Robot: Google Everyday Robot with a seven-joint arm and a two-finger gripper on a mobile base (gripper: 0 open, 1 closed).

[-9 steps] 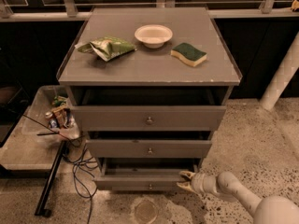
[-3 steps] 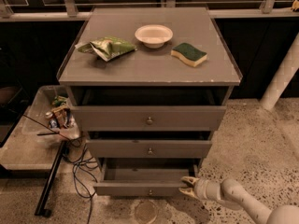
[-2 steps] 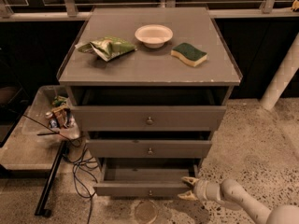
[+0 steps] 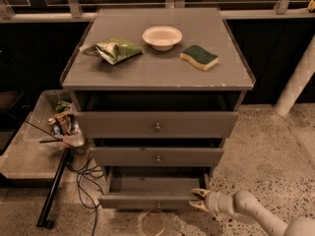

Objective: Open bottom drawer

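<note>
The bottom drawer [image 4: 147, 200] is the lowest of three grey drawer fronts, with a small round knob [image 4: 158, 205] at its centre. It stands pulled out, so its inside floor shows behind the front. My gripper [image 4: 198, 199] is at the drawer's right front corner, low near the floor, with the white arm [image 4: 256, 213] coming in from the lower right. Its two pale fingertips stand slightly apart, and the upper one touches the drawer's right end. Nothing is between them.
The middle drawer [image 4: 158, 157] and top drawer [image 4: 156, 125] sit above it. On the cabinet top lie a green bag [image 4: 114, 49], a white bowl [image 4: 162, 36] and a green sponge [image 4: 199, 56]. A low shelf with a bin [image 4: 55, 118], cables [image 4: 82, 173] and a pole stand at the left.
The bottom drawer has slid further out toward me since three seconds ago, and my gripper moved forward with it. In the last second little has moved.
</note>
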